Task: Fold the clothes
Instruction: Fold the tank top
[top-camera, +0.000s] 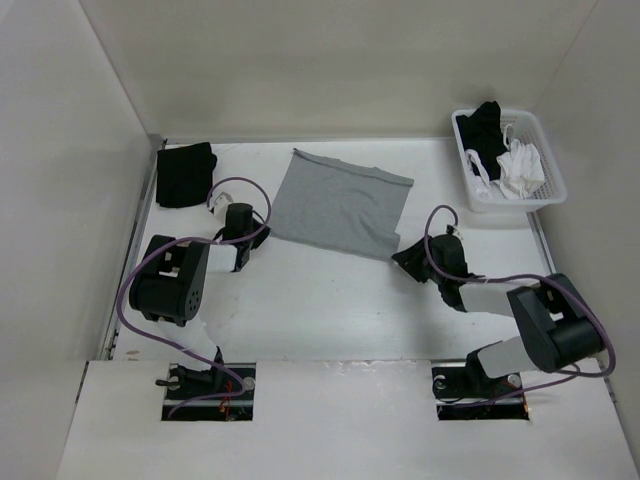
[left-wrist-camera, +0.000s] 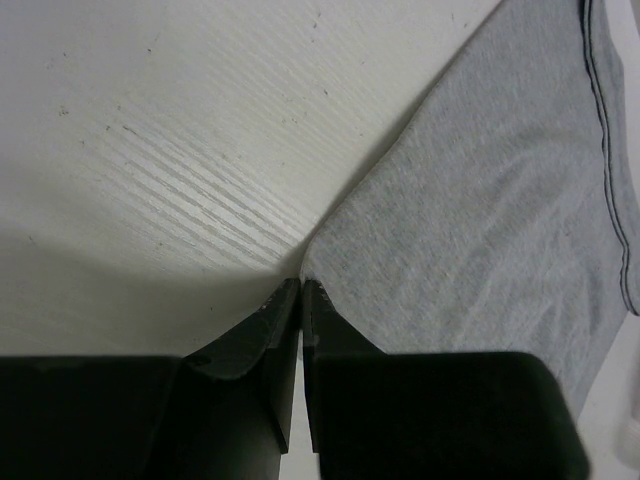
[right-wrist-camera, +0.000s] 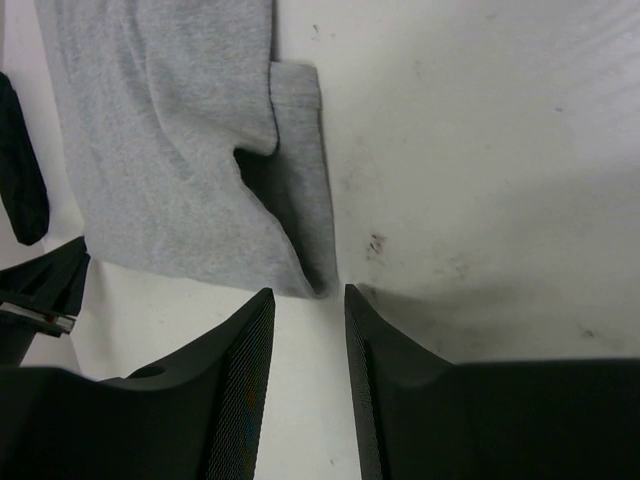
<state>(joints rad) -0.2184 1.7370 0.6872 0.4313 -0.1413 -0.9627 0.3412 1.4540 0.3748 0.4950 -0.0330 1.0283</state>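
The clothes (top-camera: 340, 205) are one light grey knit garment lying flat at the back middle of the table, folded into a rough rectangle. My left gripper (top-camera: 256, 232) is at its near left corner. In the left wrist view the jaws (left-wrist-camera: 301, 283) are shut, with the corner of the grey fabric (left-wrist-camera: 480, 220) pinched at their tips. My right gripper (top-camera: 408, 260) is at the near right corner. In the right wrist view it (right-wrist-camera: 308, 292) stands open, with the tip of the grey cloth (right-wrist-camera: 170, 150) just ahead of the gap and nothing between the fingers.
A folded black garment (top-camera: 185, 173) lies at the back left, near the wall. A white basket (top-camera: 500, 205) holding black and white clothes stands at the back right. White walls enclose the table on three sides.
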